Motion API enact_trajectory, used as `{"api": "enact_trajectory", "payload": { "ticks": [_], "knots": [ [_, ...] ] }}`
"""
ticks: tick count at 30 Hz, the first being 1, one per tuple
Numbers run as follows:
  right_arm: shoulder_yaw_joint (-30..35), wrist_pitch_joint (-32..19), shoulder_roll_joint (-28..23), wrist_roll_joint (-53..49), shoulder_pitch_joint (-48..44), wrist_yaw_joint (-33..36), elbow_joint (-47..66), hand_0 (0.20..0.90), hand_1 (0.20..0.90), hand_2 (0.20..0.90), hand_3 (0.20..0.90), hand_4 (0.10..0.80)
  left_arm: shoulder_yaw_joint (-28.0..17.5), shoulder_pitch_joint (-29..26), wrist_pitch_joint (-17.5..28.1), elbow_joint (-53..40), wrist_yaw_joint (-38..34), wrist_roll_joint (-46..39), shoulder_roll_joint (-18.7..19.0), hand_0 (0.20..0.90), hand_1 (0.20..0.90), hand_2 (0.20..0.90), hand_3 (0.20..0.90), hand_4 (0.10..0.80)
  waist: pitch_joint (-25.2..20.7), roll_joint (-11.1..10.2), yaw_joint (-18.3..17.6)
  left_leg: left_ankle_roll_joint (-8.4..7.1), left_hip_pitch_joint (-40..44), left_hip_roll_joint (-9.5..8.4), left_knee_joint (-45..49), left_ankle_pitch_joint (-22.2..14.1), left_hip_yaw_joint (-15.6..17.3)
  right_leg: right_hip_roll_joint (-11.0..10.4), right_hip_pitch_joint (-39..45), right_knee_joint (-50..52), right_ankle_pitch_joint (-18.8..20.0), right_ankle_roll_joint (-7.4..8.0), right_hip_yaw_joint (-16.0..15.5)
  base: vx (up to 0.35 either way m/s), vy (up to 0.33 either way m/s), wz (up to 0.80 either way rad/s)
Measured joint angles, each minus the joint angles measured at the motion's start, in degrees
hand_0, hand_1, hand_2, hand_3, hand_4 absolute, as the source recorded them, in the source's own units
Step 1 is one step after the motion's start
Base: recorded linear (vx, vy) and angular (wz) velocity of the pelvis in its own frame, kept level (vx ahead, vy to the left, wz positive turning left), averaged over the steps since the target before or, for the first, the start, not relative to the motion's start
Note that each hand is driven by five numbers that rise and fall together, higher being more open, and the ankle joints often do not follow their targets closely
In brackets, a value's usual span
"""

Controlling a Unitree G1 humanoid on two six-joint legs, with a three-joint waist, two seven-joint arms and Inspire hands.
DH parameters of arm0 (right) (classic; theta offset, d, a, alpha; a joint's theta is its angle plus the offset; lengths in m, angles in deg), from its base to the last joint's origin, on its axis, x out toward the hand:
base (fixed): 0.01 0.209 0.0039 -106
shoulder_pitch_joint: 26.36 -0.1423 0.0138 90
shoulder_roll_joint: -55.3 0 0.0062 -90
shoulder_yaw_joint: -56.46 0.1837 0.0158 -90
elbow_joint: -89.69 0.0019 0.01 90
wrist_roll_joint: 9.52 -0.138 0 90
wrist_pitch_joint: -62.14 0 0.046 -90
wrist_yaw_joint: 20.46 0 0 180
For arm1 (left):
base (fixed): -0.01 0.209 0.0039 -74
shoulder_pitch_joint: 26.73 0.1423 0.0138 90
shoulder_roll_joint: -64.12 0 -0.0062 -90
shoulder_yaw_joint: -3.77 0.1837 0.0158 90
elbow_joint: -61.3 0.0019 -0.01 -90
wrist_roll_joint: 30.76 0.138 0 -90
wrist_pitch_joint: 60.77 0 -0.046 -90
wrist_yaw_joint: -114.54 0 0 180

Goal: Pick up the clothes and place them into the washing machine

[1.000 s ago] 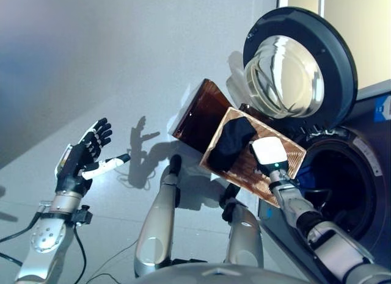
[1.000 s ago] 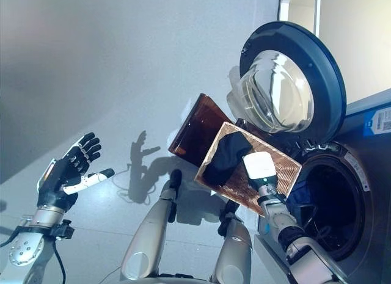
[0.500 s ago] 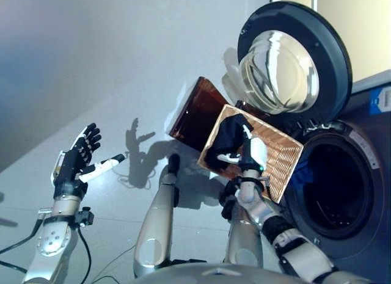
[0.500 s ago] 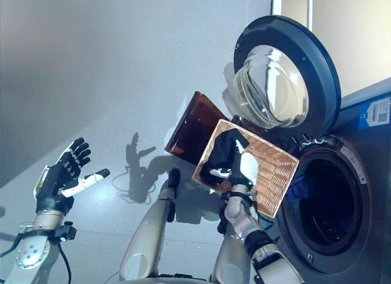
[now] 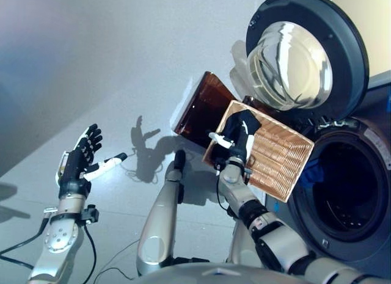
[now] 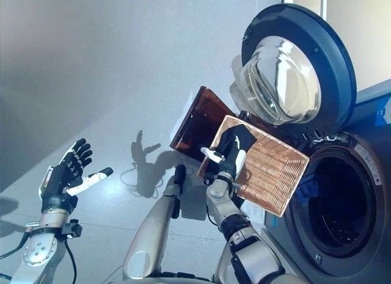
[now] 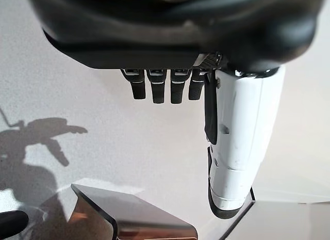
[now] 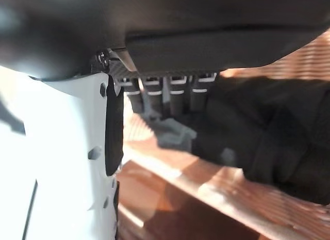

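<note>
Far on the left, the robot's left hand (image 5: pixel 78 162) hangs in the air over the pale floor with its fingers straight and spread, white-covered thumb out, holding nothing (its wrist view agrees: bare fingertips, only floor beyond).

Toward the middle stands a dark brown translucent plastic bin (image 5: pixel 203 110), standing upright. On top of it rests a woven copper-brown rectangular wicker basket (image 5: pixel 281 156), in front of the machine. The task's thing, a black crumpled garment (image 6: pixel 242 137), sits in the basket's upper left corner. The right hand (image 5: pixel 235 146) is laid over that garment, fingers reaching onto the cloth and thumb out to the side. In the right wrist view the fingertips (image 8: pixel 170 98) are at the black cloth, but they have not curled round it.

To do this step well, I judge the hand should gather a full fold of cloth between fingers and thumb before lifting, clear the basket rim, then carry it right into the dark round drum opening (image 5: pixel 345 186) of the dark grey front-loading washing machine (image 6: pixel 366 235). The round glass-windowed door (image 5: pixel 305 58) is swung wide open.

Counted: two hands, one bin, one basket, one black garment in the basket, and a blue patch at the drum's left edge (image 5: pixel 313 171), perhaps cloth.
</note>
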Motion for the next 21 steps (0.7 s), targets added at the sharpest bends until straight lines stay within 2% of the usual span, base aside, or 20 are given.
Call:
{"api": "enact_trajectory", "payload": {
  "ticks": [10, 16, 21],
  "knots": [
    [1.9, -0.2, 0.3, 0.0, 0.8, 3.5, 2.4, 0.900, 0.900, 0.900, 0.900, 0.800, 3.2, -0.6, 0.0, 0.0, -1.5, 0.0, 0.0, 0.900, 0.900, 0.900, 0.900, 0.800, 0.4, 0.0, -0.2, 0.01, 0.0, 0.02, 0.2, 0.0, 0.0, 0.0, 0.0, 0.0, 0.0, 0.00, 0.0, 0.000, 0.000, 0.00],
    [1.7, -2.0, -2.4, 2.8, 8.0, 3.3, 13.5, 0.900, 0.900, 0.900, 0.900, 0.800, 3.8, -1.4, 0.0, 0.0, -2.4, 0.1, 0.0, 0.900, 0.900, 0.900, 0.900, 0.800, 1.5, -0.3, -1.5, 0.28, 0.0, 0.03, 1.1, -0.6, 0.1, 0.0, 0.3, 0.1, 0.0, 0.01, 0.1, 0.000, 0.000, 0.00],
    [3.7, -2.6, -3.2, 3.5, 11.4, 3.6, 14.1, 0.900, 0.900, 0.900, 0.900, 0.800, 3.9, -1.5, 0.0, 0.0, -2.8, 0.1, 0.0, 0.900, 0.900, 0.900, 0.900, 0.800, 1.6, -0.5, -3.2, 0.37, 0.0, 0.15, 1.5, -0.8, 0.3, 0.0, 0.3, 0.1, 0.0, 0.05, 0.3, -0.002, 0.004, -0.05]
  ]
}}
